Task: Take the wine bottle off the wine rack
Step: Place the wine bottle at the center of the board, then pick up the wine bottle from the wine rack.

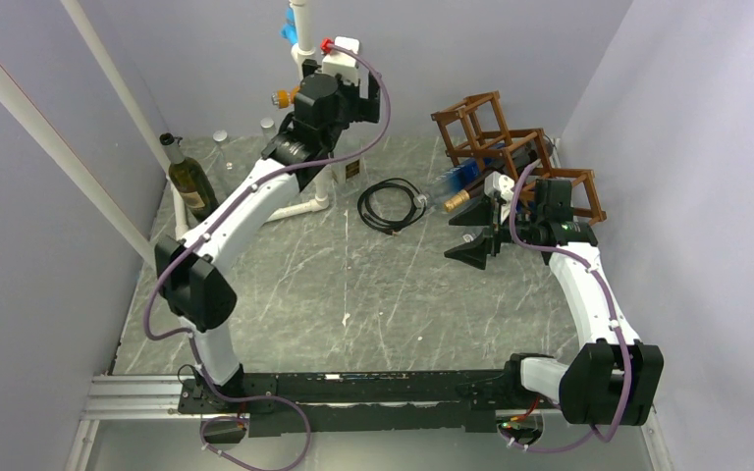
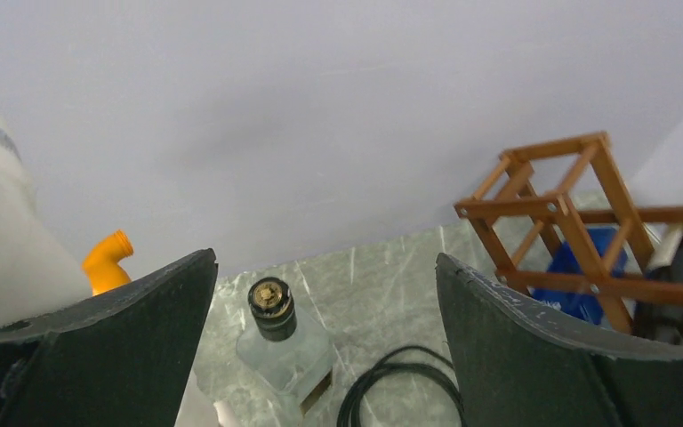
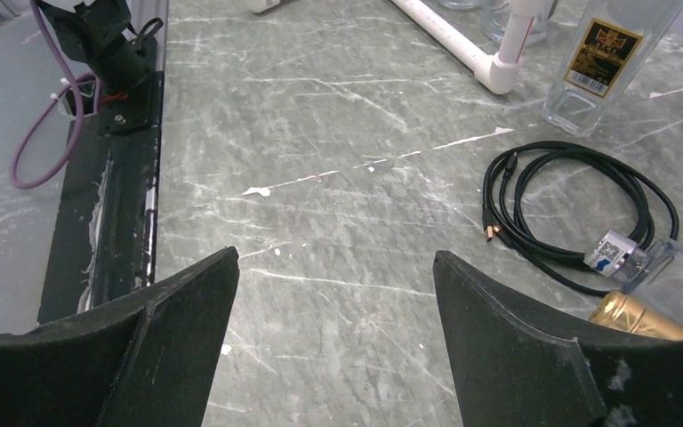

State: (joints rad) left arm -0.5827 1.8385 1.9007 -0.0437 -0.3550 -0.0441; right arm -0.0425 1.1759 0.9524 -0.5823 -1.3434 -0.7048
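Note:
The reddish-brown wooden wine rack (image 1: 481, 123) stands at the back right; it also shows in the left wrist view (image 2: 551, 205). A dark wine bottle lies in the rack, its gold-capped neck sticking out toward the table middle. My right gripper (image 1: 471, 235) is open and empty, well above the table just in front of that neck. In the right wrist view (image 3: 336, 258) the gold cap (image 3: 636, 313) lies outside the right finger, not between the jaws. My left gripper (image 2: 325, 267) is open and empty, raised at the back.
A clear square bottle (image 2: 285, 351) stands under the left gripper. A coiled black cable (image 1: 390, 204) lies mid-table. A green bottle (image 1: 188, 182) stands at the far left. White pipe (image 1: 299, 208) and small jars (image 1: 267, 125) sit at the back. Walls close in on both sides.

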